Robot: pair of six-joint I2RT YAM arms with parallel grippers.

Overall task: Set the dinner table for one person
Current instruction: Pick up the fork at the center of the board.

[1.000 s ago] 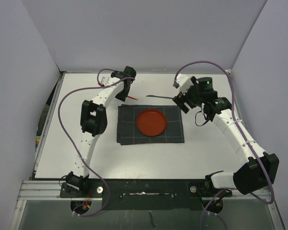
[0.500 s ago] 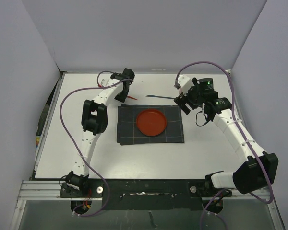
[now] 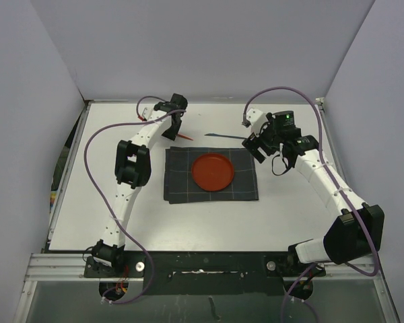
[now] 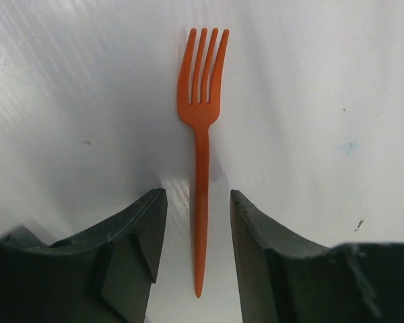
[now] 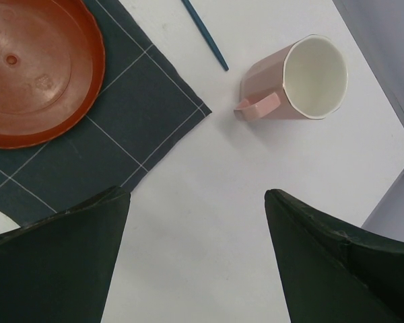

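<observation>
The left fingers (image 4: pixel 138 235) stand a little apart and empty, one on each side of the handle of the orange fork (image 4: pixel 200 168). It lies flat on the white counter (image 4: pixel 323 101), which carries everything, tines pointing away. A clean pickup likely needs a straight drop and a centred close, lest the thin handle skid. The right fingers (image 5: pixel 60 262) gape wide, empty, over the mat (image 5: pixel 141 128) corner, pink cup (image 5: pixel 310 77) beyond

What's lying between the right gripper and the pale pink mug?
Nothing: in the right wrist view, only bare white tabletop separates the right gripper from the pale pink mug. The dark grid-lined cloth mat ends off to one side.
</observation>
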